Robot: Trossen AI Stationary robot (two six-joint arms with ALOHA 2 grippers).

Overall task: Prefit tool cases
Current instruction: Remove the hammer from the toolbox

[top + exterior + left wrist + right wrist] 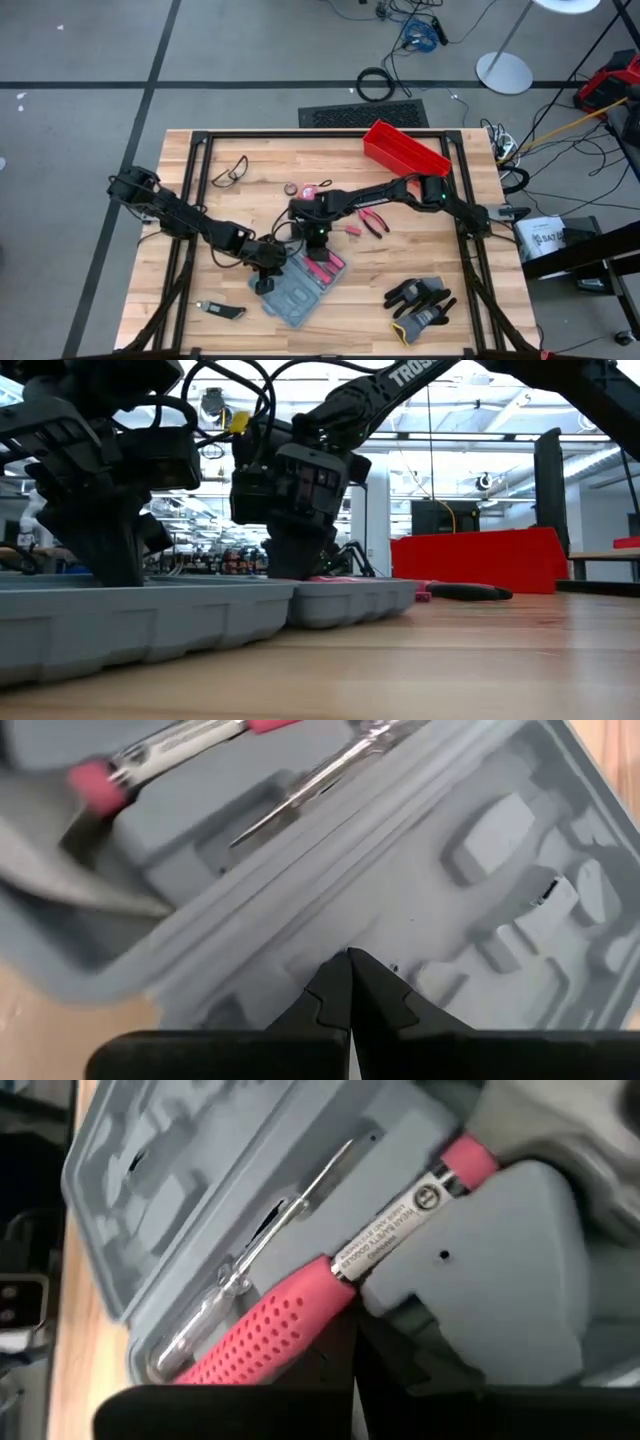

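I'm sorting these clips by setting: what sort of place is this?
Probably a large workshop or robotics lab: a butcher-block wooden table on a bare floor with loose cables, an open tool case and red bin on the table, and an industrial hall with ceiling lights behind.

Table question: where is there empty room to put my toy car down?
Bare wood lies between the glasses and the red bin, and along the near edge between the small tool and the gloves. The middle is crowded: both hands press into the open tool case, beside the pliers.
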